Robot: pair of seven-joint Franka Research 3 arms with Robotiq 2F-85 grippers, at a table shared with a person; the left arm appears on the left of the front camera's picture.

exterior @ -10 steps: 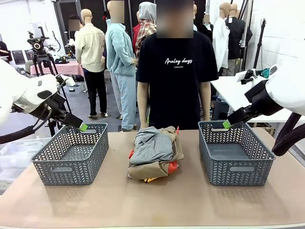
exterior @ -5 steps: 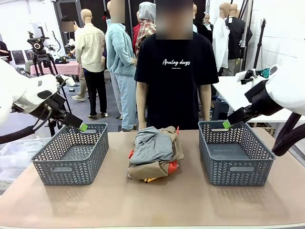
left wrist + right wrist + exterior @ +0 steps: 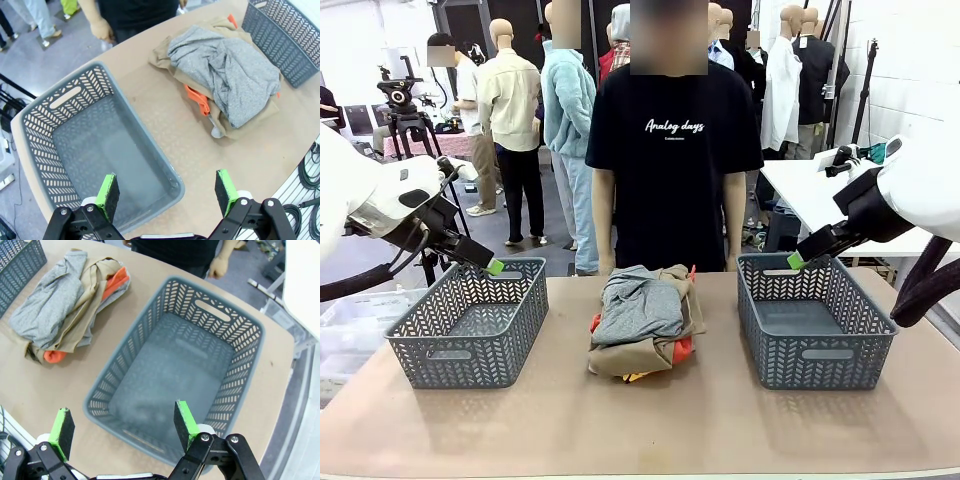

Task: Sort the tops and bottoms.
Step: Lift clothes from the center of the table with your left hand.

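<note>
The tops and bottoms lie in one heap (image 3: 642, 320) at the middle of the table: a light grey garment (image 3: 227, 75) on top, a khaki-tan one (image 3: 92, 287) under it, orange-red cloth (image 3: 682, 347) poking out at the edges. My left gripper (image 3: 495, 267) hovers open above the far corner of the left basket (image 3: 470, 320). My right gripper (image 3: 796, 261) hovers open above the far left corner of the right basket (image 3: 815, 320). In the left wrist view the left gripper (image 3: 167, 192) holds nothing, and in the right wrist view the right gripper (image 3: 122, 427) holds nothing.
A person in a black T-shirt (image 3: 675, 150) stands at the far edge of the table behind the heap, arms hanging down. Both grey lattice baskets hold nothing. Bare tabletop (image 3: 650, 420) runs along the near side.
The person has shifted a little to the left behind the table. Neither arm nor the heap has moved.
</note>
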